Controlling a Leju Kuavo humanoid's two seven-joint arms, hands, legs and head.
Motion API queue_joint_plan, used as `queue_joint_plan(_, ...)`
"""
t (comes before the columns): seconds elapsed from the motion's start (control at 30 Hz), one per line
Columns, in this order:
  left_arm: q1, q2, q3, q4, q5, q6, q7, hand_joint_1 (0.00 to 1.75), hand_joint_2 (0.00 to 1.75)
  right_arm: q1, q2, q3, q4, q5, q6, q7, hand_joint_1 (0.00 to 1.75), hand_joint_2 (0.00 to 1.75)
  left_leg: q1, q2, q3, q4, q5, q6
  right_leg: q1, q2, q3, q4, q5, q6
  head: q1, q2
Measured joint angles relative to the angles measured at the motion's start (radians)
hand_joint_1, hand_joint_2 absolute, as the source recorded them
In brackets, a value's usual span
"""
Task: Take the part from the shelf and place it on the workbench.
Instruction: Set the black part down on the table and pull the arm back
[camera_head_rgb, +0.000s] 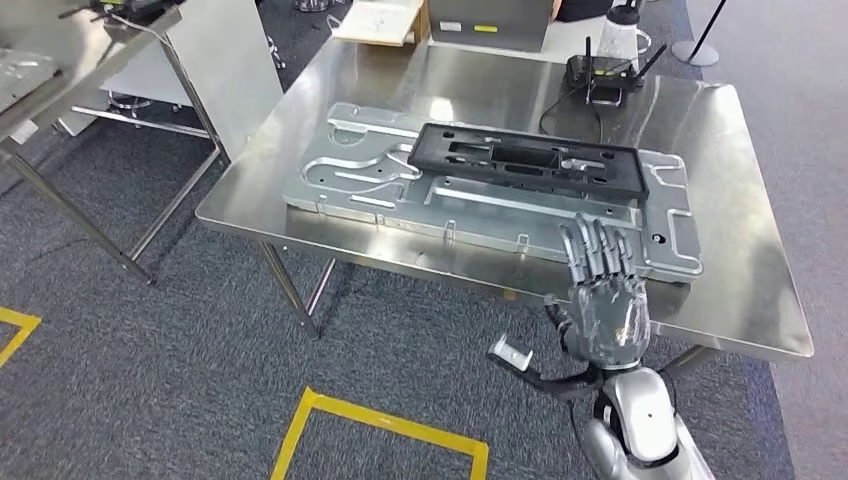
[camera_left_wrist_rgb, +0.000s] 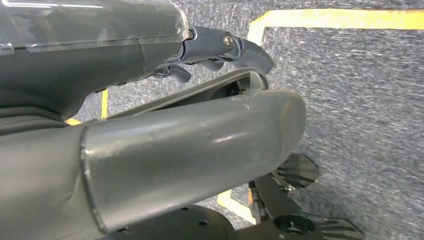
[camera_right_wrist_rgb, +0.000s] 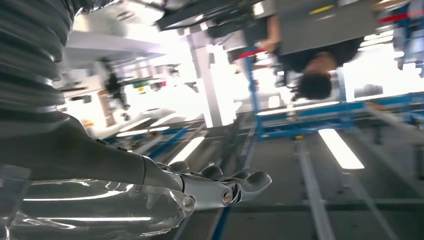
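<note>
A black rectangular frame part (camera_head_rgb: 530, 160) lies flat on a large silver pressed-metal plate (camera_head_rgb: 360, 170), which rests on the steel workbench (camera_head_rgb: 740, 250). My right hand (camera_head_rgb: 605, 290) is raised at the bench's front edge, just short of the plate's near right corner. Its fingers are straight and spread, and it holds nothing. In the right wrist view that hand (camera_right_wrist_rgb: 220, 190) points up toward the ceiling. My left hand (camera_left_wrist_rgb: 215, 47) hangs low over the grey carpet and holds nothing.
A steel table stands at the far left. At the bench's back edge sit a black router (camera_head_rgb: 600, 72) with its cable, a jug (camera_head_rgb: 625, 30) and boxes (camera_head_rgb: 380, 20). Yellow tape (camera_head_rgb: 380, 425) marks the carpet. A person (camera_right_wrist_rgb: 315, 75) stands beyond.
</note>
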Motion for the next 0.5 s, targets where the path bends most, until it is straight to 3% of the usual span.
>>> queue_joint_plan(0.03, 0.0, -0.001, 0.001, 0.0, 0.002, 0.0, 0.0, 0.0, 0.0, 0.013, 0.005, 0.016, -0.004, -0.004, 0.0, 0.0, 0.0, 1.31, 0.001, 0.003, -0.007, -0.006, 0.014, 0.007, -0.001, 0.002, -0.003, 0.0, -0.004, 0.005, 0.0, 0.0)
queue_joint_plan(0.07, 0.0, -0.002, 0.003, 0.0, 0.004, 0.0, 0.0, 0.0, 0.0, 0.025, 0.01, 0.033, -0.006, -0.01, 0.001, 0.0, 0.0, 0.87, 0.004, 0.006, -0.017, -0.011, 0.029, 0.017, -0.001, 0.004, -0.011, 0.015, -0.029, 0.01, 0.0, 0.0)
queue_joint_plan(0.13, -0.001, -0.004, 0.005, 0.0, 0.01, 0.0, 0.001, 0.0, 0.0, 0.05, 0.017, 0.064, -0.008, -0.03, 0.001, -0.001, 0.0, 0.0, 0.006, 0.011, -0.047, -0.015, 0.059, 0.029, -0.004, 0.009, -0.036, 0.101, -0.132, 0.016, 0.0, 0.0)
queue_joint_plan(0.17, 0.0, -0.004, 0.007, 0.0, 0.014, 0.0, 0.001, 0.0, 0.0, 0.065, 0.02, 0.078, -0.008, -0.044, 0.001, -0.003, 0.0, 0.0, 0.006, 0.011, -0.065, -0.013, 0.072, 0.032, -0.006, 0.01, -0.048, 0.165, -0.184, 0.019, 0.0, 0.0)
queue_joint_plan(0.2, 0.0, -0.004, 0.01, 0.0, 0.017, 0.0, 0.001, 0.0, 0.0, 0.081, 0.024, 0.092, -0.008, -0.059, -0.001, -0.006, 0.0, 0.0, 0.006, 0.011, -0.083, -0.011, 0.085, 0.031, -0.008, 0.01, -0.055, 0.224, -0.211, 0.022, 0.0, 0.0)
queue_joint_plan(0.23, 0.001, -0.004, 0.013, 0.0, 0.02, 0.0, 0.001, 0.0, 0.0, 0.098, 0.028, 0.105, -0.007, -0.075, -0.004, -0.01, 0.0, 0.0, 0.005, 0.011, -0.102, -0.007, 0.097, 0.029, -0.009, 0.01, -0.051, 0.264, -0.212, 0.024, 0.0, 0.0)
queue_joint_plan(0.27, 0.001, -0.005, 0.017, 0.0, 0.023, 0.0, 0.001, 0.0, 0.0, 0.117, 0.032, 0.116, -0.006, -0.092, -0.007, -0.015, 0.0, 0.0, 0.006, 0.011, -0.122, -0.002, 0.107, 0.027, -0.01, 0.01, -0.033, 0.275, -0.19, 0.026, 0.0, 0.0)
queue_joint_plan(0.33, 0.002, -0.006, 0.023, 0.0, 0.03, 0.001, -0.001, 0.0, 0.0, 0.149, 0.042, 0.134, -0.004, -0.142, -0.016, -0.03, 0.0, 0.0, 0.007, 0.011, -0.159, 0.016, 0.124, 0.019, -0.012, 0.009, 0.052, 0.195, -0.139, 0.027, 0.0, 0.0)
queue_joint_plan(0.4, 0.003, -0.008, 0.028, 0.0, 0.039, 0.004, -0.003, 0.0, 0.0, 0.178, 0.054, 0.141, -0.001, -0.219, -0.029, -0.05, 0.0, 0.0, 0.005, 0.01, -0.186, 0.036, 0.135, 0.009, -0.009, 0.009, 0.157, 0.049, -0.154, 0.022, 0.0, 0.0)
queue_joint_plan(0.43, 0.003, -0.009, 0.031, 0.0, 0.044, 0.005, -0.004, 0.0, 0.0, 0.194, 0.061, 0.141, 0.004, -0.268, -0.039, -0.062, 0.0, 0.0, 0.004, 0.01, -0.193, 0.041, 0.142, 0.003, -0.006, 0.009, 0.188, -0.002, -0.173, 0.017, 0.0, 0.0)
queue_joint_plan(0.5, 0.006, -0.011, 0.039, 0.0, 0.052, 0.008, -0.006, 0.0, 0.0, 0.233, 0.074, 0.135, 0.028, -0.369, -0.064, -0.094, 0.0, 0.0, 0.005, 0.009, -0.198, 0.041, 0.159, -0.01, -0.003, 0.009, 0.194, -0.034, -0.18, 0.006, 0.0, 0.0)
